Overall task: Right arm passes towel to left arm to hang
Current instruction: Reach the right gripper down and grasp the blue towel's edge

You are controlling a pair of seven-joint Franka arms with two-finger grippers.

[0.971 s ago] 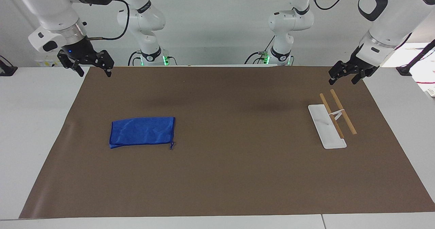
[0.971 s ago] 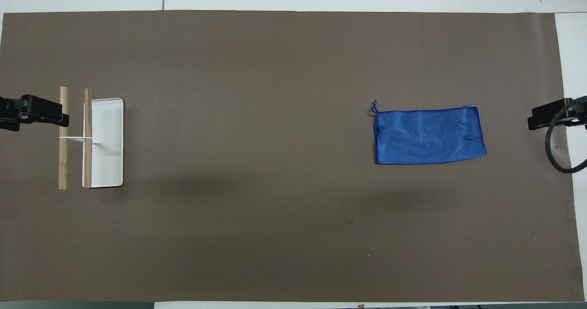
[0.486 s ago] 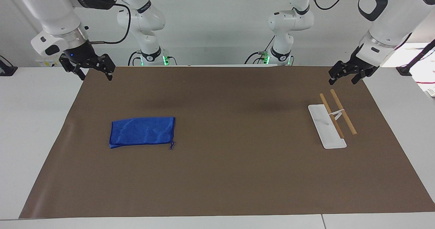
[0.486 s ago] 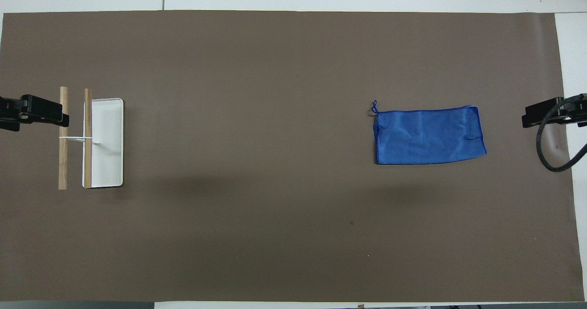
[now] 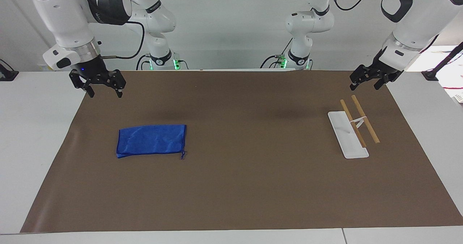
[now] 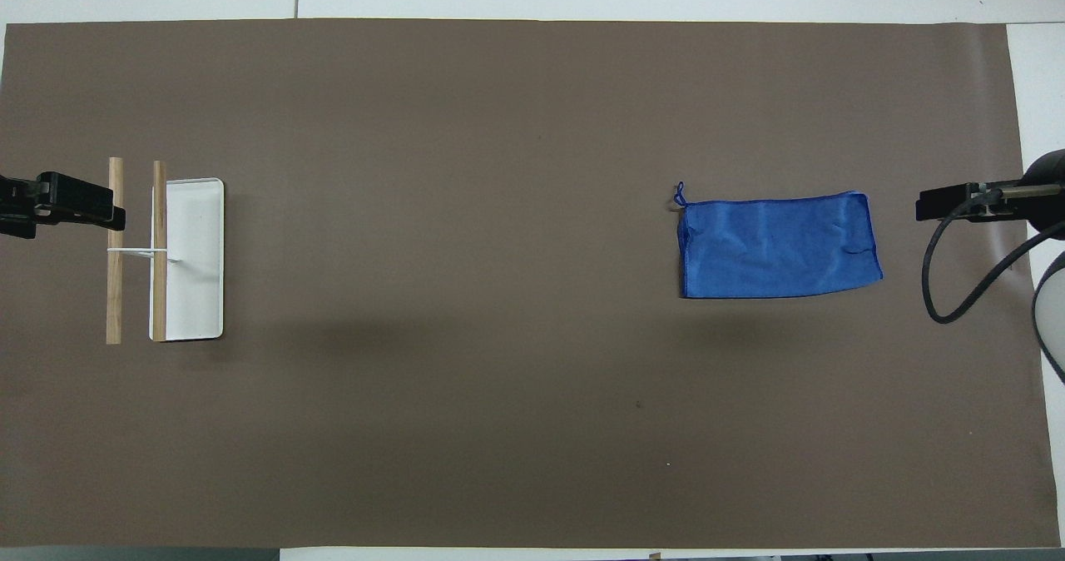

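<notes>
Facing view, read left to right. Right arm (image 5: 68, 16) enters at the upper left of the frame. Right hand (image 5: 104, 92) hangs in the air over the brown mat (image 5: 231, 186), at the mat's upper left corner; fingers (image 5: 91, 92) spread apart, released, nothing between them. Small blue light visible on the hand's body.

Towel (image 5: 151, 140) lies flat on the mat in the left-centre of the frame, lower in the frame than the right hand and well apart from it. Folded to a rectangle, long side running across the frame. Short blue cord (image 5: 182, 154) trails from its lower right corner onto the mat. Nothing touches the towel.

Rack (image 5: 352, 128) stands at centre right: white flat base with two wooden rails running side by side above it, joined by a thin white bracket. Rails bare.

Left arm (image 5: 416, 23) enters at the upper right, waiting. Left hand (image 5: 365, 84) hangs above the mat's upper right corner, just above the rack's upper end in the frame, clear of it. Fingers parted, released, holding nothing.

Overhead view: right hand (image 6: 957, 203) at the right edge, level with the towel's (image 6: 778, 247) upper hem. White bench (image 5: 36, 128) shows around the mat.
</notes>
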